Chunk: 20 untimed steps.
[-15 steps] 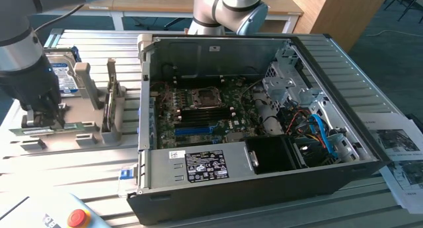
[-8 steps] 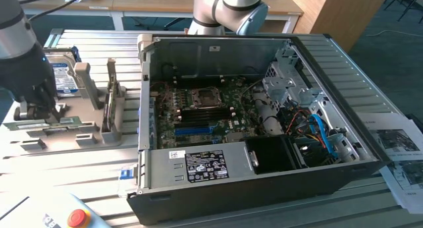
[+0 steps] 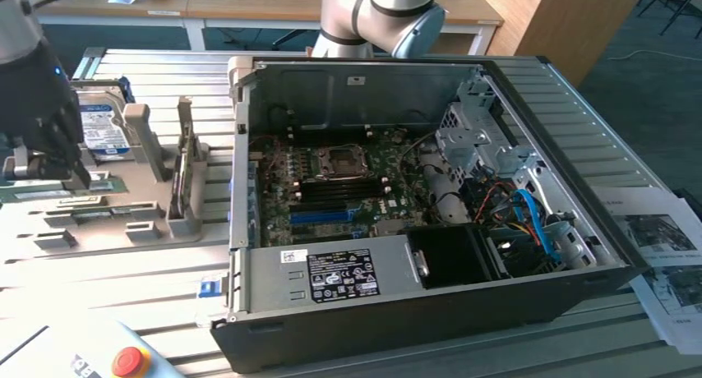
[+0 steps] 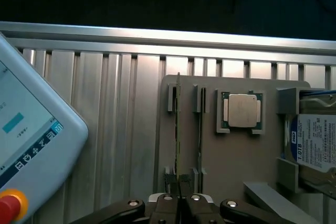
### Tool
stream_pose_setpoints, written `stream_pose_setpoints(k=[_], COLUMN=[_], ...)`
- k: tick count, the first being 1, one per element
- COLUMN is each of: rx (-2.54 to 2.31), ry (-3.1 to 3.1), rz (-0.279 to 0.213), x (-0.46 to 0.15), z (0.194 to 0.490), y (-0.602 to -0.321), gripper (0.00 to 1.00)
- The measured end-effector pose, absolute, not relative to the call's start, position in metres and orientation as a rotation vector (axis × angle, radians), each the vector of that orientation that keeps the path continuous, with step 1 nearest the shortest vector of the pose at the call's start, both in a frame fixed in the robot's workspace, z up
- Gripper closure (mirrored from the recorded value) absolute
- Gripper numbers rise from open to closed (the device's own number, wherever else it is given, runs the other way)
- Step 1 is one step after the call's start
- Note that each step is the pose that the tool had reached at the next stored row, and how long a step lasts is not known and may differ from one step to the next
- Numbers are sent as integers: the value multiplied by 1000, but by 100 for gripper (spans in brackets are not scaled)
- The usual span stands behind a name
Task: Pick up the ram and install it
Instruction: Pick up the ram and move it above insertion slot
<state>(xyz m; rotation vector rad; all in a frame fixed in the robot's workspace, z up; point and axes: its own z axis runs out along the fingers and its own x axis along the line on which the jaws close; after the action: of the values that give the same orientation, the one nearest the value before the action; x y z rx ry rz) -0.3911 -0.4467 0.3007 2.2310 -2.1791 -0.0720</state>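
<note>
On the grey fixture plate (image 4: 236, 161), one thin green stick stands on edge in its slot. The gripper (image 4: 178, 184) has its two fingers drawn together on the near end of another, the ram (image 4: 178, 129), which is lifted out of its slot and hangs above the plate. The other stick (image 4: 200, 129) stands lower, just beside it, untouched. The same plate carries one square silver processor (image 4: 242, 111) in a recess and one hard drive (image 4: 315, 140) at its edge. The plate lies on the slatted aluminium table (image 4: 105, 129), where one teach pendant (image 4: 31, 129) with one red button (image 4: 8, 208) also rests. In the exterior view, one open computer case (image 3: 439, 312) lies on the table, its motherboard (image 3: 373, 181) exposed, well apart from the gripper.
</note>
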Motion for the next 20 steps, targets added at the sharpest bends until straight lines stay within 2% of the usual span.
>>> stream_pose_setpoints(k=[20], rx=[2226], ry=[-2175], rz=[-61], x=[-391], z=[373], y=[-447], gripper=[88])
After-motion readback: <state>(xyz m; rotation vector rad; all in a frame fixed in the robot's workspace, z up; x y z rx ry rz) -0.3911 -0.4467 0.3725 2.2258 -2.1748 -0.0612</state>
